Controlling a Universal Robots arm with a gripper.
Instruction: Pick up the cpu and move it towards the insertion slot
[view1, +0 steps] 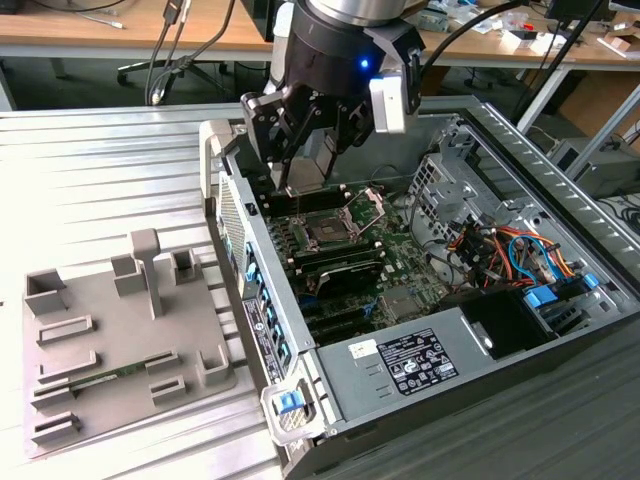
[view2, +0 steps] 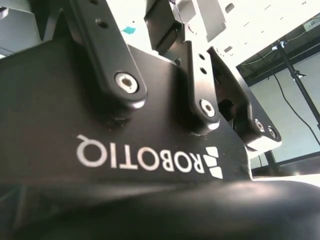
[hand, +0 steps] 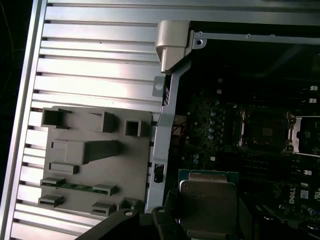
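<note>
gripper (view1: 305, 150) fingers pinch the cpu (hand: 207, 202) flat, metal lid facing the first wrist camera, near edge cut off; held above the open pc case (view1: 300, 330), near the insertion slot (view1: 328, 232), retaining plate up.

Gripper (view1: 303, 150) hangs wrist-up, pointing down, above the open computer case (view1: 560, 330), over its motherboard end. Black fingers (view1: 290, 140) are closed on the cpu (hand: 207, 202), held flat between them. A blue light glows on the wrist housing.
</note>
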